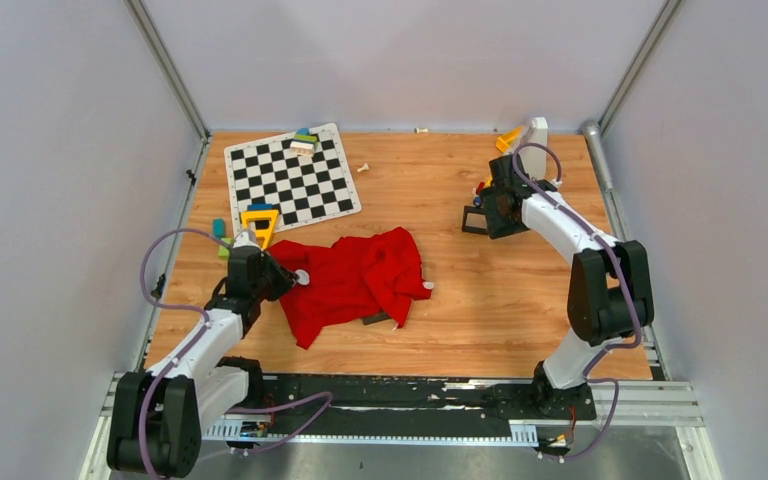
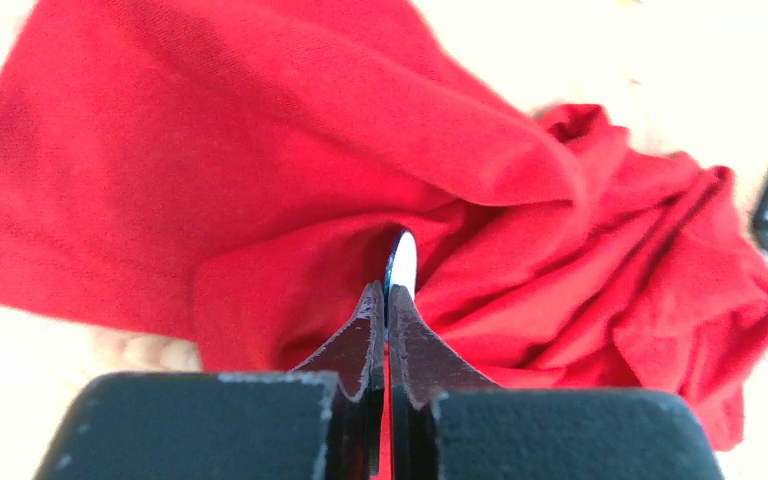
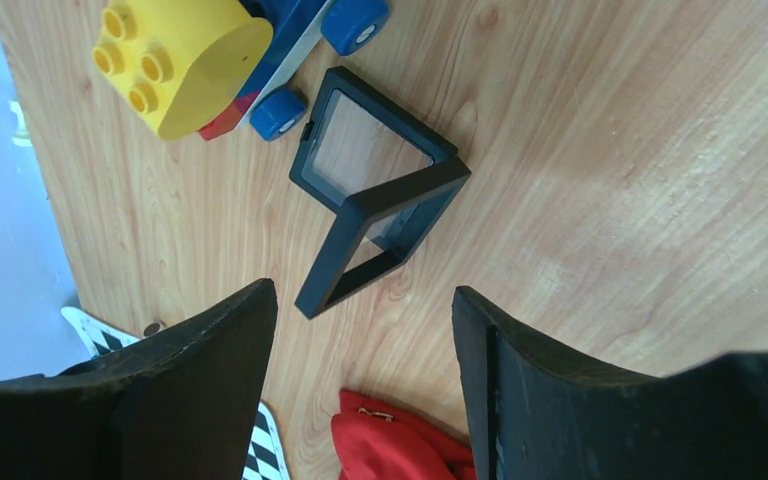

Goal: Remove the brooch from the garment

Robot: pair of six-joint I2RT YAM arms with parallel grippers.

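The red garment (image 1: 355, 280) lies crumpled on the wooden table, left of centre. It fills the left wrist view (image 2: 260, 170). A thin white round brooch (image 2: 402, 262) stands edge-on at a fold of the cloth, and shows as a white disc (image 1: 302, 278) at the garment's left edge. My left gripper (image 2: 387, 292) is shut on the brooch's near rim. My right gripper (image 3: 365, 300) hangs open over bare wood at the back right (image 1: 492, 208), holding nothing. A corner of the garment (image 3: 400, 445) shows far below between its fingers.
A black hinged frame box (image 3: 375, 190) lies open under the right gripper, beside a yellow and blue toy car (image 3: 185, 55). A chessboard (image 1: 290, 185) with blocks lies back left, and a yellow triangle (image 1: 259, 222) sits near the left arm. A dark flat thing (image 1: 378, 319) pokes from under the garment.
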